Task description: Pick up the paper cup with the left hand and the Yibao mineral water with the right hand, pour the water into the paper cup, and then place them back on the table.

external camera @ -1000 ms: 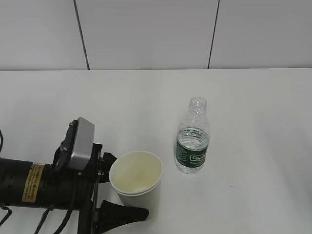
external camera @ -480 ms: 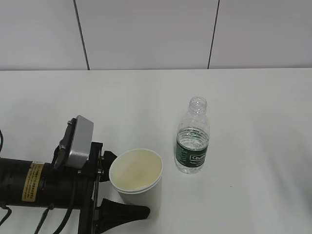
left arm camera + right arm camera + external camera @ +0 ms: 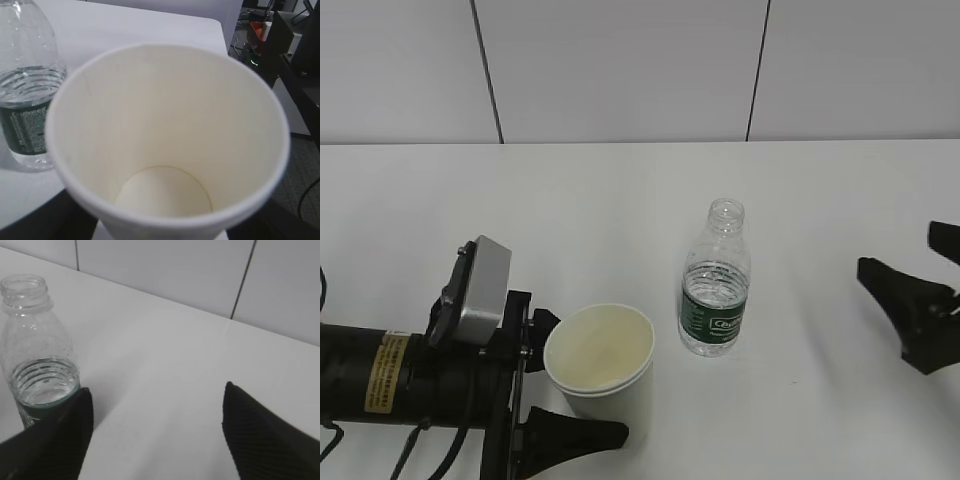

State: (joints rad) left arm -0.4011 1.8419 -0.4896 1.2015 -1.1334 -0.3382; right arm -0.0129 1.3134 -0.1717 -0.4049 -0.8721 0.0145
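Observation:
The white paper cup (image 3: pixel 600 355) is held just above the front of the white table (image 3: pixel 620 200), empty, and fills the left wrist view (image 3: pixel 165 135). My left gripper (image 3: pixel 588 382) on the arm with the yellow sticker has one finger on each side of the cup and is shut on it. The uncapped Yibao mineral water (image 3: pixel 715 285), with a green label and partly full, stands upright just right of the cup; it also shows in the left wrist view (image 3: pixel 27 90). My right gripper (image 3: pixel 897 247) is open and empty at the right edge, well right of the bottle. In its own view (image 3: pixel 157 390) the bottle (image 3: pixel 37 360) is at the left, behind the left finger.
A white tiled wall (image 3: pixel 620 70) with dark seams runs behind the table. In the left wrist view the table's edge lies beyond the cup, with dark equipment (image 3: pixel 280 45) and cables on the floor past it.
My right gripper has come into the exterior view from the right edge, open. The cup and left gripper have shifted slightly upward. The bottle has not moved.

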